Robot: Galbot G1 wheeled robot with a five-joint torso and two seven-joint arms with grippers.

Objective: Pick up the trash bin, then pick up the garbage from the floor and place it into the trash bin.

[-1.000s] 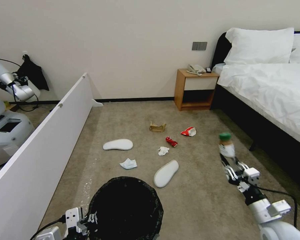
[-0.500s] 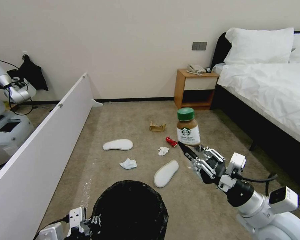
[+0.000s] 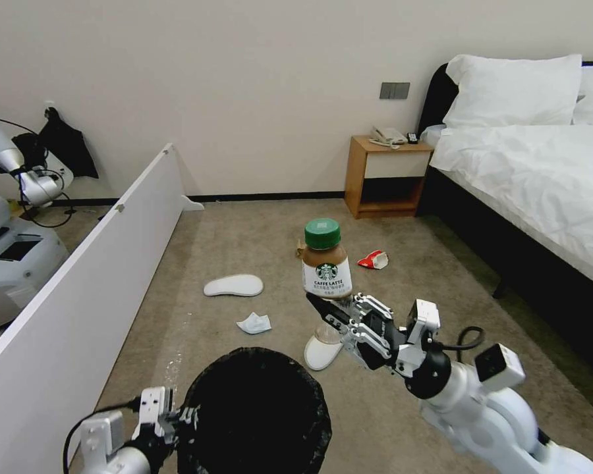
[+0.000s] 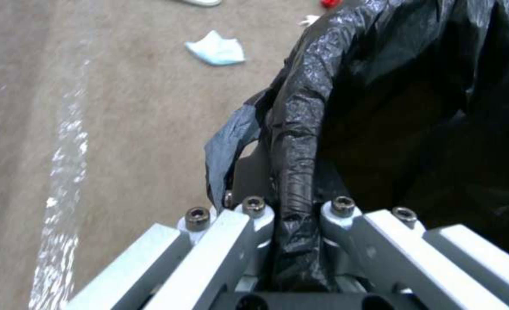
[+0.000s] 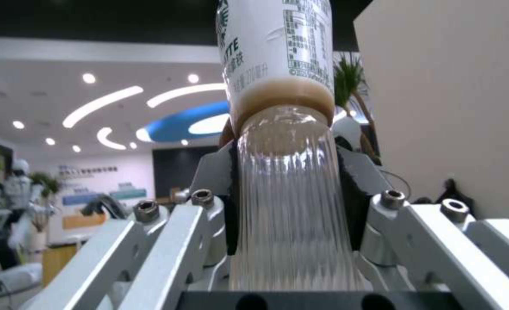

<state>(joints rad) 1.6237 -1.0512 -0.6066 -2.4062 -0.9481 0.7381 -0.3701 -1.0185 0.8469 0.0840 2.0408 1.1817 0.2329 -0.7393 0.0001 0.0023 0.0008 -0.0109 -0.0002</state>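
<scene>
Landmark: the trash bin (image 3: 254,411), with everything below placed against it.
White partition (image 3: 79,276): running along the floor left of the bin, walling off that side, so the open room is lying ahead and to the right.
Left gripper (image 3: 153,421): sitting at the bin's left rim; in the left wrist view its jaws are clenching the bagged rim (image 4: 295,181), one inside and one outside, likely so the bin is travelling with the robot, mouth up.
Trash bin: hanging from that rim grip, black liner folded over the edge, opening unobstructed from above.
Blue-white tissue (image 3: 254,323): lying on the carpet just beyond the bin.
Far slipper (image 3: 233,285): lying flat farther out, past the tissue.
Near slipper (image 3: 321,352): lying just right of the bin's far edge, partly behind the bottle.
Bottle (image 3: 326,266): standing upright, green cap up, above and right of the bin's far rim, not yet over the mouth.
Right gripper (image 3: 333,316): jaws grasping the bottle's clear ribbed base (image 5: 289,206), probably keeping it clear of the rim until it is over the opening.
Red-and-white cup (image 3: 373,259): lying well beyond the bin.
Bed (image 3: 540,191): bounding the floor far to the bin's right.
</scene>
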